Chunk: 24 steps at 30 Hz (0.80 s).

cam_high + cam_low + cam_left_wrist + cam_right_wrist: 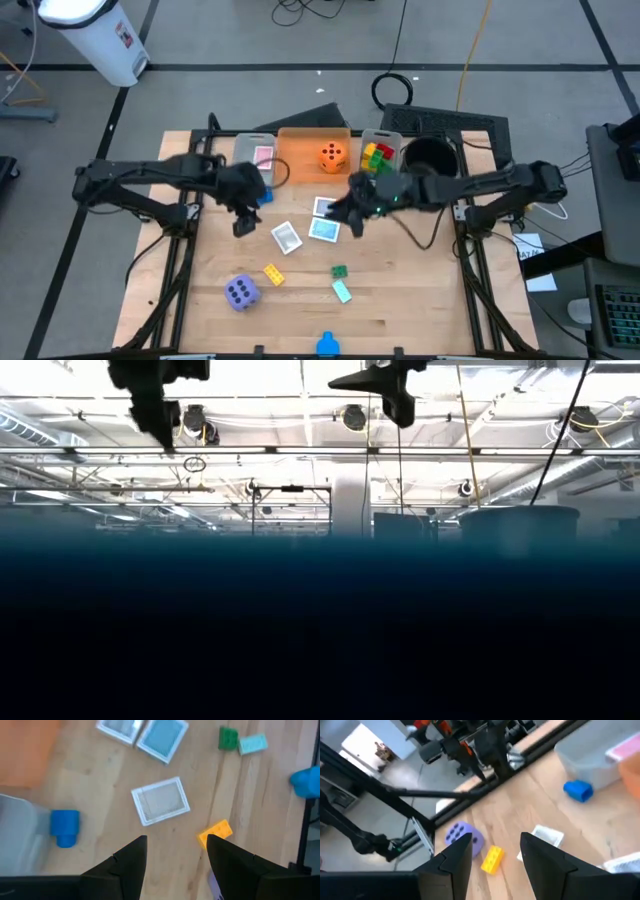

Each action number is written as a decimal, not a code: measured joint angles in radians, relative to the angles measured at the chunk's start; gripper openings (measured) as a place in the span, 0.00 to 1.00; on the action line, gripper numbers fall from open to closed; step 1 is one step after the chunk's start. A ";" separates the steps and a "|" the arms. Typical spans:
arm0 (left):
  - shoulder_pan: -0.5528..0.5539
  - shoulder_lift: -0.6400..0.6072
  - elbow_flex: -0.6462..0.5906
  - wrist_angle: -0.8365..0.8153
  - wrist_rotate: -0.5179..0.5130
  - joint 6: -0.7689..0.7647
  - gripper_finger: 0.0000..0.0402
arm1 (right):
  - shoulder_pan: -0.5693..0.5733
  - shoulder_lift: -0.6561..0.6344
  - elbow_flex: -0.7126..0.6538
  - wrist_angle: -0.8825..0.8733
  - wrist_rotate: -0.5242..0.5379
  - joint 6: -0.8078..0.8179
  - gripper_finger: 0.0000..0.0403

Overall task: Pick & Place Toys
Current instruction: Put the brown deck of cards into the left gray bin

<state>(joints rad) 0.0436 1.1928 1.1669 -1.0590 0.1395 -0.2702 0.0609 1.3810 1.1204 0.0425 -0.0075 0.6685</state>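
Left gripper (175,851) | jaws parted, empty, above picture card (160,801) mid-tabletop | card judged thin, light, stiff: opposite edges are pinched | right gripper (496,852) parted, empty.

Even, diffuse overhead light fills the high view, and the table (400,300) shows only soft shadows under the arms. The low view is blown out by bright ceiling lights, its lower half sunk into a dark blue murk, perhaps something blocking the lens. Both wrist views are bright but softly blurred, their own fingers (130,865) fairly sharp.
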 joint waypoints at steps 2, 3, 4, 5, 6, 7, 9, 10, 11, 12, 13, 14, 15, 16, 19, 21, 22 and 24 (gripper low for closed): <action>-0.027 0.000 -0.044 0.029 -0.001 -0.001 0.53 | 0.035 0.014 -0.016 0.008 0.028 0.012 0.39; -0.039 0.000 -0.062 0.041 -0.001 0.004 0.53 | 0.050 0.019 -0.023 0.003 0.034 0.016 0.39; -0.049 0.000 -0.077 0.058 -0.002 0.007 0.53 | 0.059 0.031 -0.024 0.002 0.037 0.022 0.39; -0.058 0.000 -0.092 0.076 -0.005 0.010 0.53 | 0.061 0.045 -0.023 0.011 0.037 0.027 0.39; -0.066 0.000 -0.104 0.092 -0.008 0.013 0.53 | 0.061 0.053 -0.022 0.009 0.034 0.027 0.39; -0.072 0.000 -0.115 0.108 -0.012 0.021 0.53 | 0.060 0.058 -0.023 -0.003 0.034 0.027 0.39; -0.083 0.000 -0.129 0.139 -0.025 0.045 0.53 | 0.058 0.062 -0.024 -0.009 0.035 0.027 0.39; -0.088 0.000 -0.131 0.140 -0.038 0.056 0.53 | 0.057 0.062 -0.022 -0.024 0.037 0.025 0.39; -0.093 0.000 -0.133 0.134 -0.051 0.062 0.53 | 0.056 0.061 -0.022 -0.043 0.036 0.017 0.39; -0.095 0.000 -0.133 0.130 -0.064 0.059 0.53 | 0.052 0.062 -0.022 -0.065 0.033 0.010 0.39; -0.098 0.000 -0.133 0.134 -0.067 0.038 0.53 | 0.051 0.063 -0.022 -0.087 0.033 0.004 0.39; -0.097 0.000 -0.133 0.142 -0.067 0.008 0.53 | 0.051 0.063 -0.022 -0.112 0.033 0.001 0.39; -0.097 0.000 -0.133 0.149 -0.068 -0.025 0.53 | 0.056 0.057 -0.022 -0.139 0.033 -0.001 0.39; -0.097 0.000 -0.133 0.153 -0.070 -0.050 0.53 | 0.061 0.052 -0.022 -0.165 0.036 -0.002 0.39; -0.094 0.000 -0.133 0.156 -0.072 -0.053 0.53 | 0.087 0.050 -0.021 -0.230 0.043 -0.004 0.39; -0.088 0.000 -0.133 0.162 -0.085 0.000 0.53 | 0.110 0.053 -0.022 -0.274 0.044 -0.007 0.39; -0.084 0.000 -0.133 0.169 -0.103 0.016 0.53 | 0.121 0.054 -0.022 -0.288 0.051 -0.007 0.39; -0.075 0.001 -0.133 0.184 -0.128 0.059 0.54 | 0.143 0.050 -0.022 -0.310 0.059 -0.007 0.39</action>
<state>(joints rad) -0.0313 1.1935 1.0340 -0.8751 0.0116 -0.2111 0.2035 1.4315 1.0985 -0.2676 0.0517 0.6613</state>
